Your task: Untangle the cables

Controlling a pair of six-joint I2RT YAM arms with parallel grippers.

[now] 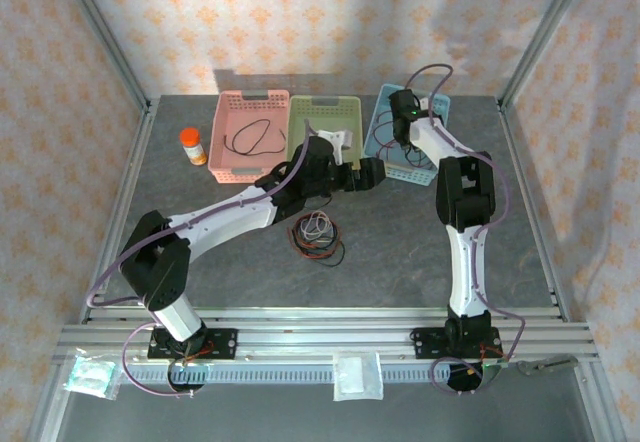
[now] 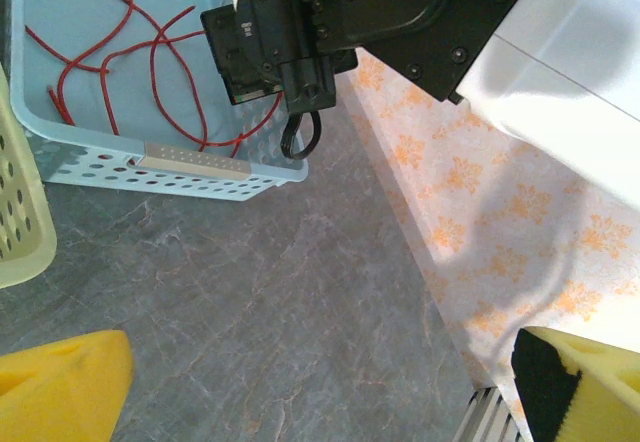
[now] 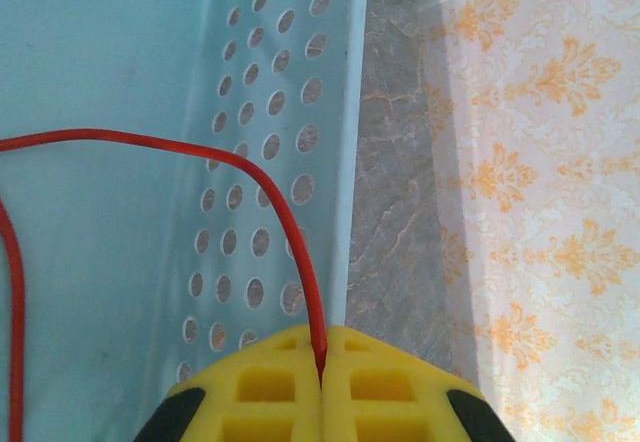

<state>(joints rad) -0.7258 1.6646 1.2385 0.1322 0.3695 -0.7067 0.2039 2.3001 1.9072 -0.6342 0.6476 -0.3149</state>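
Right wrist: red cable [image 3: 297,242] tight in the right claw [image 3: 322,350].

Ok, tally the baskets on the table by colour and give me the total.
Pink basket: 1
Green basket: 1
Blue basket: 1
Total: 3

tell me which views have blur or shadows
Top external: even light, soft arm shadows on the table. Left wrist: the near yellow fingers are blurred, the blue basket crisp, a soft shadow on the patterned wall. Right wrist: bright, pale basket interior; red cable sharp where the right gripper pinches it.
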